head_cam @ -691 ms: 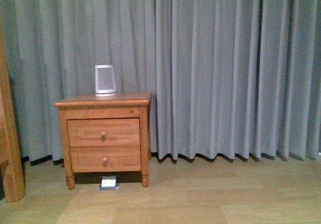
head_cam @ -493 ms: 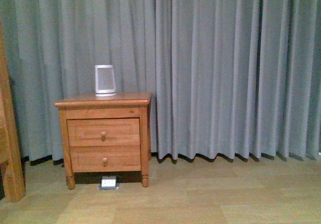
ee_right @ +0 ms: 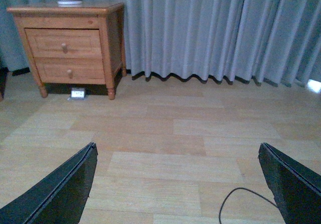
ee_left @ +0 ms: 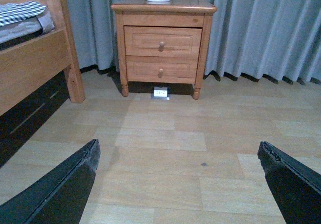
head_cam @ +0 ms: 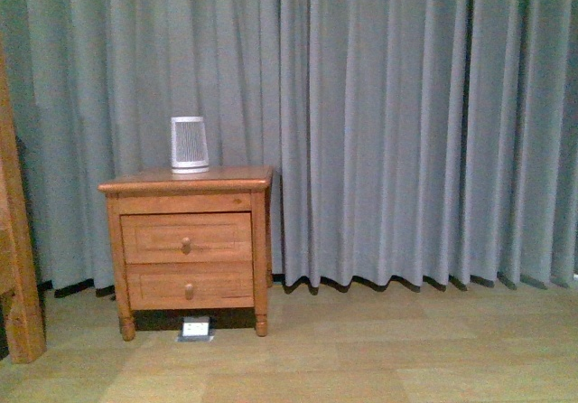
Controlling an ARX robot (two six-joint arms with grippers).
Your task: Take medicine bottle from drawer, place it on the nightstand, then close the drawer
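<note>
The nightstand (head_cam: pixel 185 184) stands left of centre against the grey curtain (head_cam: pixel 406 123), well apart from both tools across the wooden floor (ee_left: pixel 165 133). Its upper drawer (head_cam: pixel 186 238) is shut flush, so its inside is hidden. A white slatted device (head_cam: pixel 189 143) stands on the surface. The left tool (ee_left: pixel 178 151) is spread wide and holds nothing. The right tool (ee_right: pixel 175 151) is likewise spread and empty.

The wooden floor (head_cam: pixel 379 358) carries the nightstand (head_cam: pixel 185 186), its flat top bearing one white slatted device (head_cam: pixel 190 143), with an outlet plate (head_cam: pixel 195 328) beneath.
</note>
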